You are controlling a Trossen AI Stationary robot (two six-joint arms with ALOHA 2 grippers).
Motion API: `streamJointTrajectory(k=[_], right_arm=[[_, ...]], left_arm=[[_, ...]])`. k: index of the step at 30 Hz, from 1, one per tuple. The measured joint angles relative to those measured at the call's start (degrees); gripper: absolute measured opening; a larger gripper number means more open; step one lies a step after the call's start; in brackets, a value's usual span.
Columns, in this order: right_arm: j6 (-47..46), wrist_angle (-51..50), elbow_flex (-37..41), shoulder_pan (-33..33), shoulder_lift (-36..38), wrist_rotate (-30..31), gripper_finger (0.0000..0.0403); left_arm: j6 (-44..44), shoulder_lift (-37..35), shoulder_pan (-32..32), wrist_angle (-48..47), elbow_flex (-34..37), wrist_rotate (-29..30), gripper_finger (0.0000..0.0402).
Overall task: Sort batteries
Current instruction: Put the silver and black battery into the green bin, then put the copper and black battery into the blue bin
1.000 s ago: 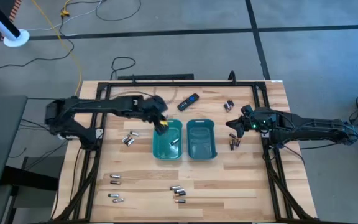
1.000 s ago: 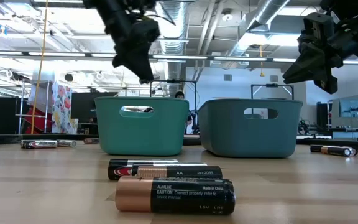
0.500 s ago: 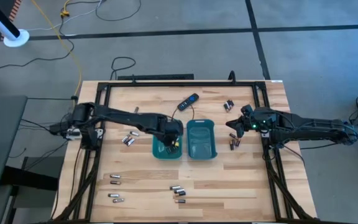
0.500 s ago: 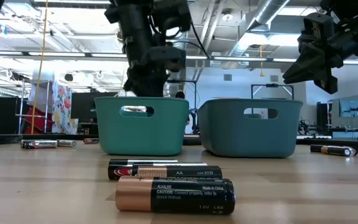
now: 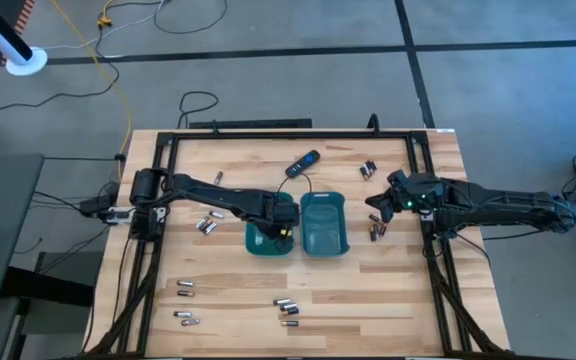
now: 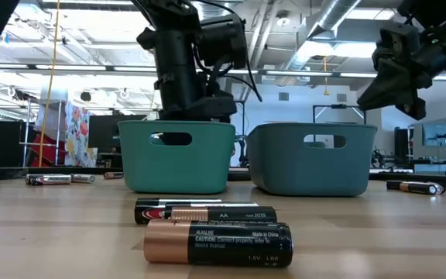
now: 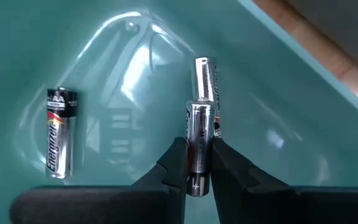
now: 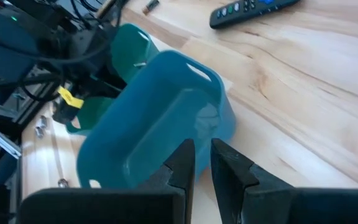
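Two tools are mine, and my left tool [image 7: 197, 174] is down inside the left teal tray [image 5: 258, 238]. Its two dark fingers [image 7: 176, 163] are pinched tight on a silvery battery [image 7: 201, 118], which sticks out past the tips over the tray floor. One more battery with a dark label [image 7: 61, 132] lies flat on the tray floor beside it, not touching. From the low view, my left arm comes down from above into that tray. Just to the right sits the second teal tray [image 5: 340, 228], close against the first one. My right tool [image 5: 380, 203] hangs in the air to the right of both trays, and its fingers [image 8: 182, 165] are a little apart with nothing between them. Some batteries [image 5: 375, 231] lie on the bench [image 5: 398, 290] below my right tool, and a few more [image 5: 368, 169] lie near the far edge. More batteries [image 5: 207, 223] lie left of the trays, and others [image 5: 286, 305] lie near the front edge. A black remote [image 5: 303, 163] lies on the bench behind the trays.
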State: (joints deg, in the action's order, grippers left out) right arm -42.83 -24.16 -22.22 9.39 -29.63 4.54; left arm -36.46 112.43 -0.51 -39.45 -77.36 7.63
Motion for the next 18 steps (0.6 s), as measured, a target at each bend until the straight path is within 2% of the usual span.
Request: streamJointTrajectory(k=[6, 9, 15, 18], right_arm=[[0.19, -2.20, 0.00, 0.00, 0.01, -0.01, 0.0071], [0.90, -2.18, 0.00, 0.00, 0.02, -0.02, 0.0071], [0.87, -2.17, 0.00, 0.00, 0.02, -0.02, 0.0071], [0.87, -2.15, 0.00, 0.00, 0.02, -0.02, 0.0071]], left_arm=[[0.17, 0.03, 0.00, -0.29, 0.28, 0.57, 0.0119], [-0.10, -0.08, 0.02, 0.04, 0.26, 0.51, 0.0145], [-0.44, -0.06, 0.02, -0.41, -0.09, 0.07, 0.0164], [0.19, -0.03, 0.02, -2.58, -2.47, -0.16, 0.0166]])
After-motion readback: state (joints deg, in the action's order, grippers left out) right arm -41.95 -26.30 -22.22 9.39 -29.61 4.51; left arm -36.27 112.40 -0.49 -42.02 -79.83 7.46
